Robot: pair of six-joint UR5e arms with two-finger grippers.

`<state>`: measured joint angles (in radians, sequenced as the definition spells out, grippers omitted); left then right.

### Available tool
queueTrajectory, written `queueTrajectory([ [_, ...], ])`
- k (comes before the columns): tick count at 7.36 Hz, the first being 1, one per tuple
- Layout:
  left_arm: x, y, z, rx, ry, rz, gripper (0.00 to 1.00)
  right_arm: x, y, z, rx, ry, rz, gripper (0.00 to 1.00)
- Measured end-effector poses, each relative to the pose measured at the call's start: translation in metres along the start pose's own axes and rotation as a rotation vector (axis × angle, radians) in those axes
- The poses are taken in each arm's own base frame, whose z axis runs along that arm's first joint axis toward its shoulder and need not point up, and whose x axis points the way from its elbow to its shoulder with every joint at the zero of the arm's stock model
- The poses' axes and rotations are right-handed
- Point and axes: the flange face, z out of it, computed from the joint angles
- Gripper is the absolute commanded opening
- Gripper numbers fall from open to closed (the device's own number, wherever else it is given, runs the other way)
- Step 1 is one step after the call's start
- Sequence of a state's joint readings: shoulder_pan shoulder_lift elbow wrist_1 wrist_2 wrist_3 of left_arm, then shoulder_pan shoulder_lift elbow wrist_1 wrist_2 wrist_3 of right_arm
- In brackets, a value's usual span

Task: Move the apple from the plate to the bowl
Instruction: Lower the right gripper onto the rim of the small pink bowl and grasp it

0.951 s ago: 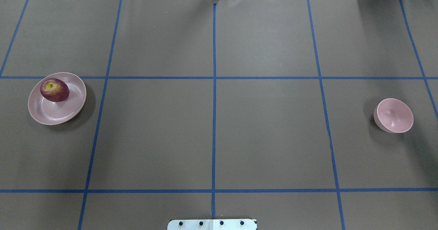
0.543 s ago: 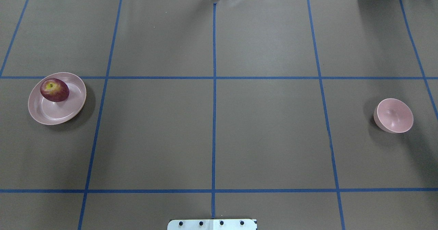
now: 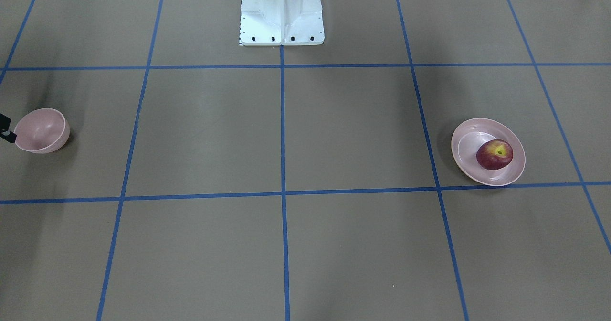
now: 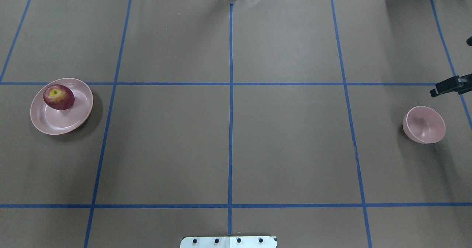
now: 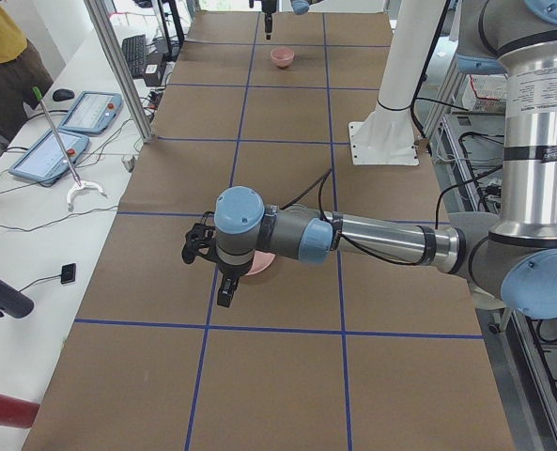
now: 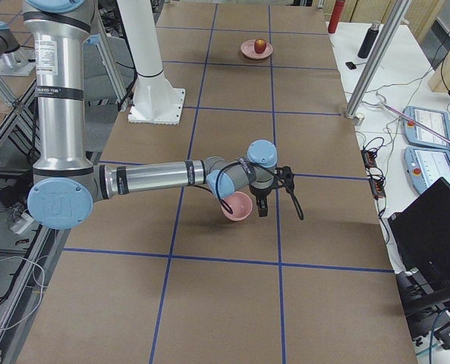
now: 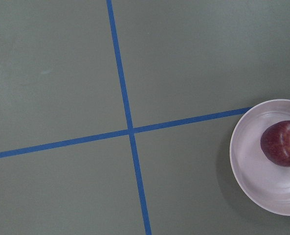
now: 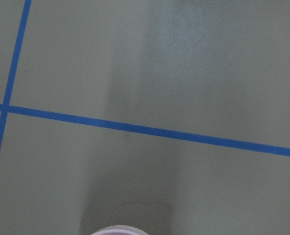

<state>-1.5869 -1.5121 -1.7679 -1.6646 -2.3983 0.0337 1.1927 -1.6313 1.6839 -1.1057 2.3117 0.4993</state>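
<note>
The dark-red apple lies on the far part of the shallow pink plate at the table's left. Both show at the right edge of the left wrist view, the apple on the plate. The deep pink bowl stands empty at the table's right. My right gripper hovers just beyond the bowl; one black finger pokes in at the overhead view's right edge, well apart from the other, so it is open and empty. My left gripper hangs over the table beside the plate; it is empty, but I cannot tell whether it is open or closed.
Blue tape lines divide the brown table into squares. The white robot base stands at the middle of the near edge. A side desk with tablets and metal posts run along the far side.
A finger of my right gripper has come into the overhead view at the right edge, beyond the bowl. The apple, plate and bowl have not moved.
</note>
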Motion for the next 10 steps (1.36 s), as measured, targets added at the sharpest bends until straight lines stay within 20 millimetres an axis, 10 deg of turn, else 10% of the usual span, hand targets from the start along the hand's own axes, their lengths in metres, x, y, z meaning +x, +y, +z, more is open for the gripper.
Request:
queueTrajectory([
  [5, 0.000, 0.001, 0.004, -0.008, 0.003, 0.001, 0.98, 0.031, 0.062, 0.037, -0.023, 0.008, -0.016, 0.73],
  [6, 0.000, 0.000, 0.004, -0.008, 0.003, 0.002, 0.98, 0.030, 0.064, 0.043, -0.032, 0.006, -0.025, 0.61],
  [8, 0.000, 0.000, 0.004, -0.008, 0.002, 0.002, 0.98, 0.028, 0.064, 0.052, -0.046, 0.005, -0.034, 0.00],
  [10, 0.000, 0.001, 0.005, -0.009, 0.003, 0.003, 0.98, 0.027, 0.064, 0.054, -0.051, 0.002, -0.042, 0.00],
])
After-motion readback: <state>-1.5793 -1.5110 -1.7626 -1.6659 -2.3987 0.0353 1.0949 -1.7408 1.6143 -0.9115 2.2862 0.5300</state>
